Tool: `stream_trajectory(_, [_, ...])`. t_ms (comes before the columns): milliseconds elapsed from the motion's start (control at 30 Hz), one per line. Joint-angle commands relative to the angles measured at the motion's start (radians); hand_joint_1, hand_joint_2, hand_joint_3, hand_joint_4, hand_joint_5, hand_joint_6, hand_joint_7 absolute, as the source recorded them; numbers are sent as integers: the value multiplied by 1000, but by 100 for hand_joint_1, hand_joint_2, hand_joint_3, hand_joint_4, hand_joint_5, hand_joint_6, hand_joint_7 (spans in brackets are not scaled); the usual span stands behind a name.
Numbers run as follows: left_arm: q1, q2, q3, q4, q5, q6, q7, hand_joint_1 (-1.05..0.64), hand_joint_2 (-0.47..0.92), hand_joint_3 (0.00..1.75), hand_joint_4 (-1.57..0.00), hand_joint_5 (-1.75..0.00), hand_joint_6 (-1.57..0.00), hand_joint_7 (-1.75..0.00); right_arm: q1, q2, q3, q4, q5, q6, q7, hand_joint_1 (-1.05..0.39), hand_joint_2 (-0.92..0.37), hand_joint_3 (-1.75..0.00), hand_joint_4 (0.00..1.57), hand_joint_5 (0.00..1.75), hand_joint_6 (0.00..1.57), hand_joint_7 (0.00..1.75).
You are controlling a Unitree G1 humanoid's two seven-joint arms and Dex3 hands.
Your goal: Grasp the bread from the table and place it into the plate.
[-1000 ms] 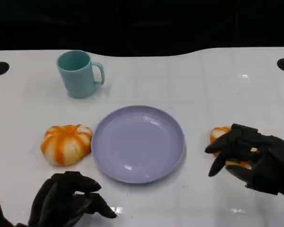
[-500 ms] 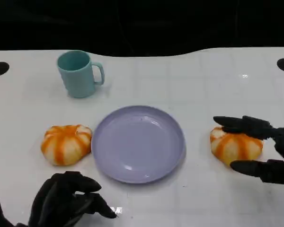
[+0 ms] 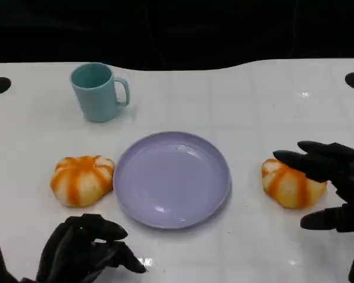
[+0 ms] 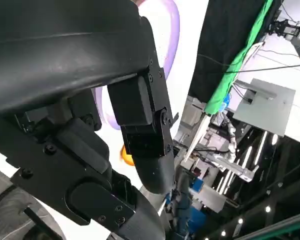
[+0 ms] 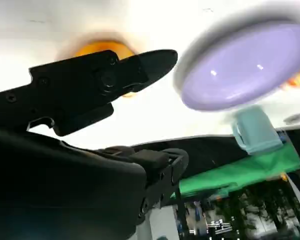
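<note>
A striped orange-and-white bread roll (image 3: 292, 185) sits on the white tabletop (image 3: 242, 106) just right of the lavender plate (image 3: 172, 178), with the robot's right hand (image 3: 333, 183) spread around it. The upper fingers (image 3: 310, 160) reach over the roll's far edge and seem to touch its top, though contact cannot be confirmed from the head view; a lower finger (image 3: 324, 219) lies on the near side, apart from the bread. The hand is spread wide and grips nothing. In the right wrist view, one dark finger (image 5: 115, 75) crosses in front of the orange roll (image 5: 97, 49), with the plate (image 5: 240, 70) and a teal mug (image 5: 255, 131) beyond, all blurred.

Compared with a second ago, the right hand has opened: then its fingers were half-closed above the roll and hid most of it; now nearly the whole roll shows, and the hand has drawn back toward the right edge. The roll has stayed in the same spot beside the plate.

The left hand (image 3: 85, 250) rests at the near left edge, fingers curled in on nothing, unchanged. A second striped roll (image 3: 82, 180) lies just left of the plate, touching or almost touching its rim. The mug (image 3: 99, 92) stands upright farther back.
</note>
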Motion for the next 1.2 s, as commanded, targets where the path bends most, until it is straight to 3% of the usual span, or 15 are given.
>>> stream_trajectory(33, [-10,9,5,5,5,-12,3,-97,64,0,-157,-44,-157,-18,-16,-41,44,-22,-84,40,-65,-55,-86,0,7,8,21,0])
stream_trajectory(333, [-16,10,7,14,7,-9,6,-96,64,0,-157,-43,-157,-16,-80,-59,147,30,-198,109,-158,-50,-83,0,9,9,23,1])
stream_trajectory(733, [-12,10,8,11,7,-12,8,-97,64,0,-157,-43,-157,-17,-247,-56,301,278,-292,158,-311,-50,-80,0,13,10,25,1])
stream_trajectory(1200, [-9,13,7,6,9,-14,7,-97,64,0,-157,-44,-157,-18,-365,-49,429,475,-304,196,-349,-48,-81,0,13,8,22,0])
